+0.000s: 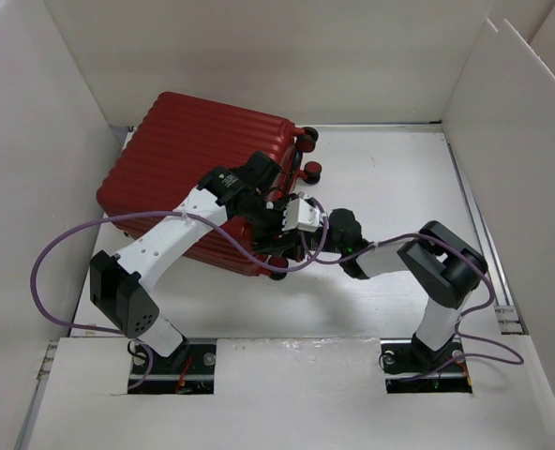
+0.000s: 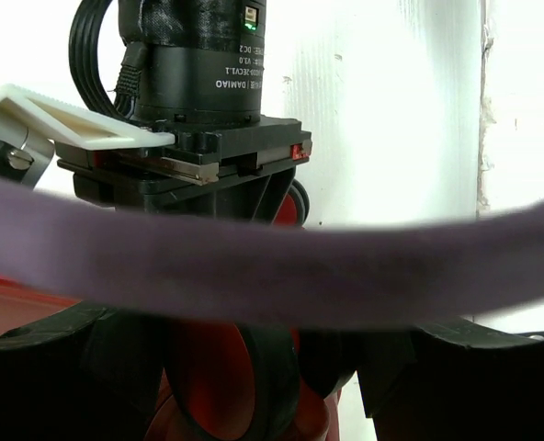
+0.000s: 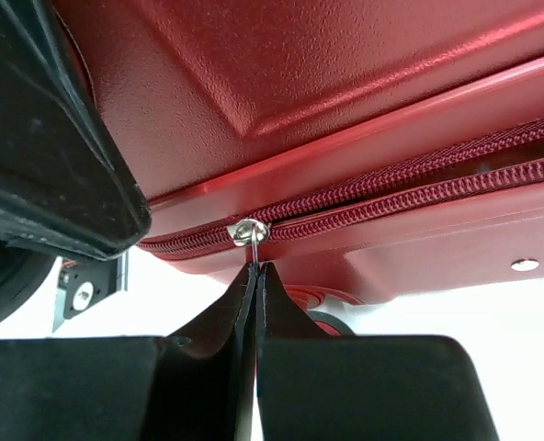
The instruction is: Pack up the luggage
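Right wrist view gives us the right gripper (image 3: 255,276), its fingers pressed together and pinching the silver zipper pull (image 3: 249,231) of the ribbed dark red hard-shell luggage (image 1: 198,155), which lies at the back left of the white table (image 1: 390,178). The left gripper (image 2: 263,354) has its fingers spread either side of a black-tyred red wheel (image 2: 270,390). We read "DAMIAO" on a black motor (image 2: 198,55).

Counted on one white tabletop (image 1: 390,187): one dark red hard-shell suitcase (image 1: 198,178) and two robot arms (image 1: 165,239), each with one tool, the left tool (image 1: 270,214) and the right tool (image 3: 255,271). Three suitcase wheels (image 1: 312,171) show. Two purple cables (image 1: 36,272) trail behind the tools. One zipper pull (image 3: 247,233) sits at the right tool's tips.
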Action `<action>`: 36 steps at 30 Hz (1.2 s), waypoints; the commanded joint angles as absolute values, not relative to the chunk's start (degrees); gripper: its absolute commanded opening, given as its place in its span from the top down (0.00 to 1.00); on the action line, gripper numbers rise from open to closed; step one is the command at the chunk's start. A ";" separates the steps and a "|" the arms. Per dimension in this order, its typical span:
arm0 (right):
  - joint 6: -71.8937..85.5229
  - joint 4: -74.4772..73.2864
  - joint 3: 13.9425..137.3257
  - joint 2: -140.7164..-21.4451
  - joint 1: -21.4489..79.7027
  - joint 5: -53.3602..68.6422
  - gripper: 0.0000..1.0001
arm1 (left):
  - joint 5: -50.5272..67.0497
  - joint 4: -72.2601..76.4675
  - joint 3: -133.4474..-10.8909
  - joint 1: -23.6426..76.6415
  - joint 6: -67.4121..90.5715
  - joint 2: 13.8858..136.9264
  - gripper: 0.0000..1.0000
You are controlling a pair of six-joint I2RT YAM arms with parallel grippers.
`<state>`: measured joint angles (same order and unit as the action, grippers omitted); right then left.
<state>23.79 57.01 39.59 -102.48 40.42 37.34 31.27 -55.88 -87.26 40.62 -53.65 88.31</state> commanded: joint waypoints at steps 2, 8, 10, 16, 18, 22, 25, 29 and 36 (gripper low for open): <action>29.07 67.75 40.87 -103.53 41.13 36.04 1.00 | 33.49 -56.60 -91.23 40.17 -52.21 83.06 1.00; 32.43 75.74 37.88 -104.15 40.61 32.62 1.00 | 32.96 -56.07 -90.53 40.17 -52.21 83.06 1.00; 33.92 77.34 35.86 -103.63 40.61 28.51 1.00 | 32.96 -56.07 -90.53 40.17 -52.21 83.06 1.00; 33.15 53.39 40.75 -100.29 40.08 12.76 1.00 | 32.43 -56.60 -90.01 40.17 -52.21 82.53 1.00; 32.61 47.14 43.14 -99.76 40.08 6.98 1.00 | 32.43 -57.30 -90.00 40.17 -52.21 82.00 1.00; 31.90 36.86 47.19 -99.76 35.70 0.10 1.00 | 32.43 -57.83 -89.38 40.17 -52.21 81.39 1.00; 31.90 33.23 49.48 -100.28 32.36 -3.76 1.00 | 32.43 -58.97 -88.86 40.17 -52.73 80.86 1.00; 31.30 27.97 52.81 -100.28 28.76 -6.94 1.00 | 32.43 -60.29 -88.86 40.17 -52.73 80.33 1.00; 30.06 27.42 61.33 -106.69 23.04 -3.87 1.00 | 31.64 -61.44 -86.92 41.75 -52.73 77.97 1.00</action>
<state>32.16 30.79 57.84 -104.14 27.97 5.17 28.97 -55.77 -86.15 41.19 -53.95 86.76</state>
